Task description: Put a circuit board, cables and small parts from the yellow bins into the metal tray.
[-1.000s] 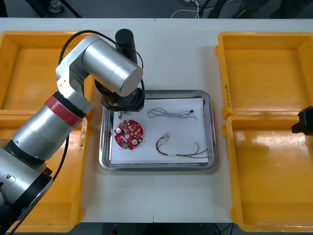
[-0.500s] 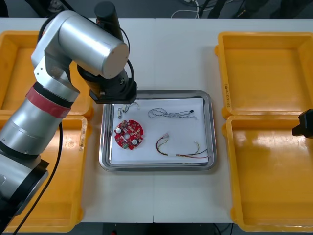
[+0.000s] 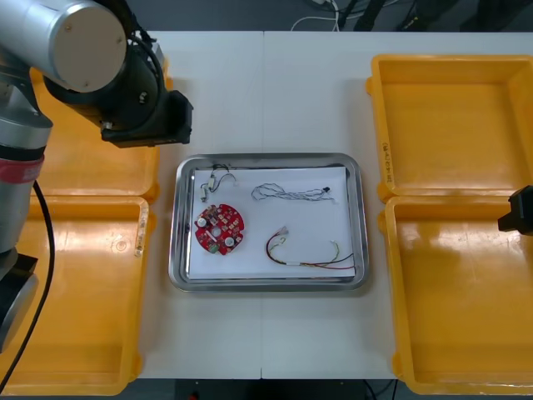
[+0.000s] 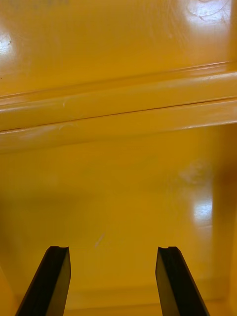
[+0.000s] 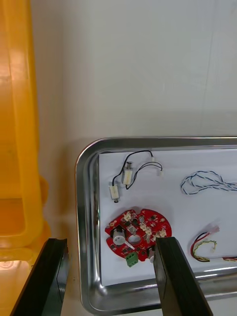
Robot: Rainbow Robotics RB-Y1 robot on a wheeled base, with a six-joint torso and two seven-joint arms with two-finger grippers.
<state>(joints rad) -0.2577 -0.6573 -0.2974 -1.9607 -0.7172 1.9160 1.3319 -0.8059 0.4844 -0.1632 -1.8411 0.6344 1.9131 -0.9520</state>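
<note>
The round red circuit board [image 3: 220, 229] lies flat in the left part of the metal tray [image 3: 356, 171], on its white inside. It carries small white and silver pieces and one green block at its edge. Just beyond it, toward the far left corner of the tray, lie two small metal parts [image 3: 208, 190] each with a thin black cable [image 3: 221, 169]. To their right lies the twisted blue and white cable [image 3: 287, 193], and nearer, the red and yellow cable [image 3: 308, 257], bent in a loop. The tray stands on the tabletop [image 3: 266, 92] between the yellow bins [image 3: 454, 108]. The left gripper [image 5: 111, 241] hangs off the far left corner of the tray, near the left bins. Its fingers [image 5: 52, 271] stand wide apart and hold nothing. The right gripper [image 4: 112, 249] is over a right bin, close to where the two right bins meet. Its fingers are also wide and hold nothing.
</note>
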